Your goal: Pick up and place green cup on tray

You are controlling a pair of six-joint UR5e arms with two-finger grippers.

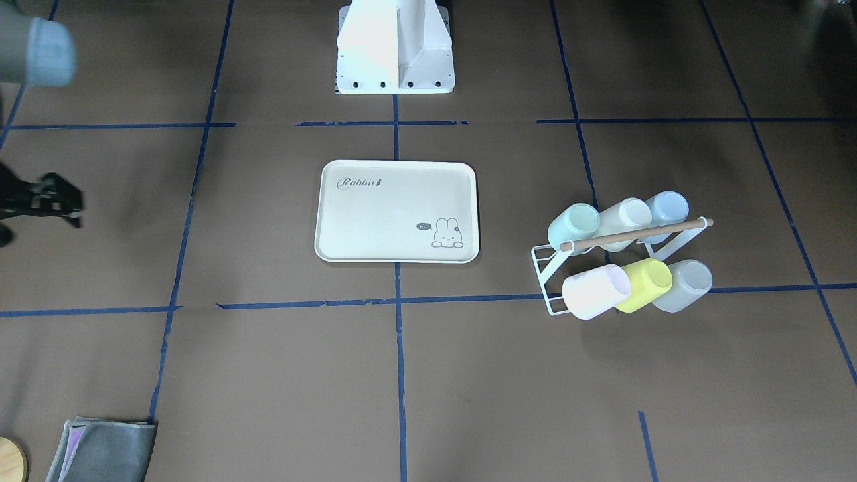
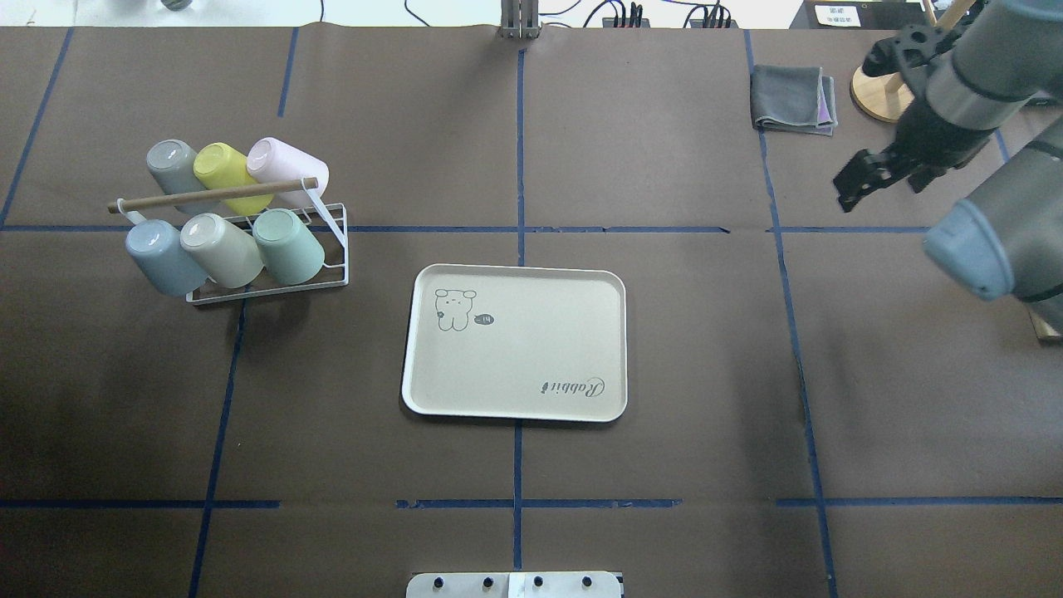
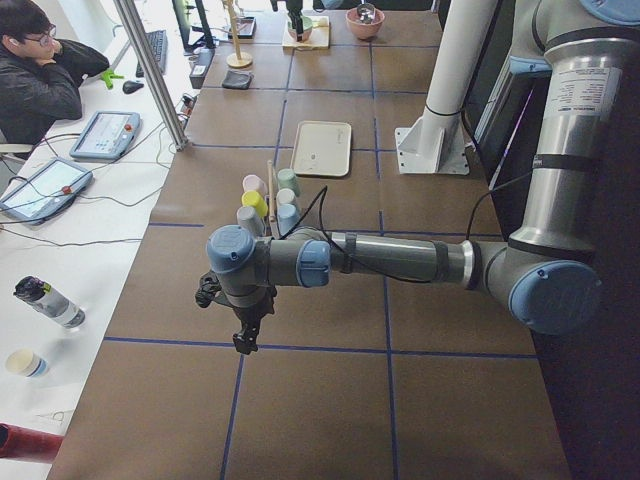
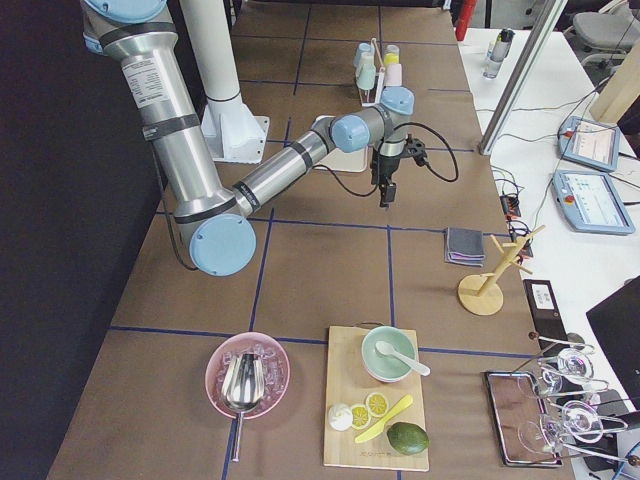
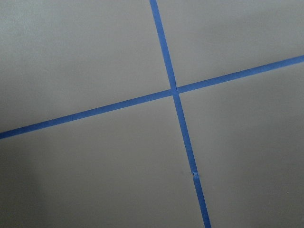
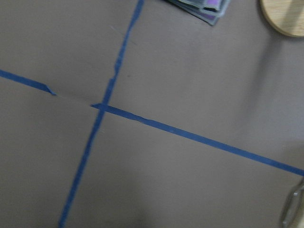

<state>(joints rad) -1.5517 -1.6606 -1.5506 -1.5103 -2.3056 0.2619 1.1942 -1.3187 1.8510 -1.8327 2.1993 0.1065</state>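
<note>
The green cup (image 2: pixel 288 245) is pale mint and lies tilted on a white wire rack (image 2: pixel 332 220) at the table's left, in the near row beside a cream cup. It also shows in the front view (image 1: pixel 574 226). The cream tray (image 2: pixel 515 340) with the rabbit drawing lies flat and empty at the middle and also shows in the front view (image 1: pixel 397 211). My right gripper (image 2: pixel 845 198) hangs over bare table far right of the tray; it looks open and empty. My left gripper (image 3: pixel 243 345) shows only in the left side view, over bare table short of the rack; it is empty, but I cannot tell whether it is open or shut.
The rack also holds a pale blue cup (image 2: pixel 154 253), a cream cup (image 2: pixel 217 247), a grey cup (image 2: pixel 173 164), a yellow-green cup (image 2: pixel 228 176) and a pink cup (image 2: pixel 286 166), under a wooden bar. A grey cloth (image 2: pixel 793 100) and a wooden stand base (image 2: pixel 880 95) lie far right.
</note>
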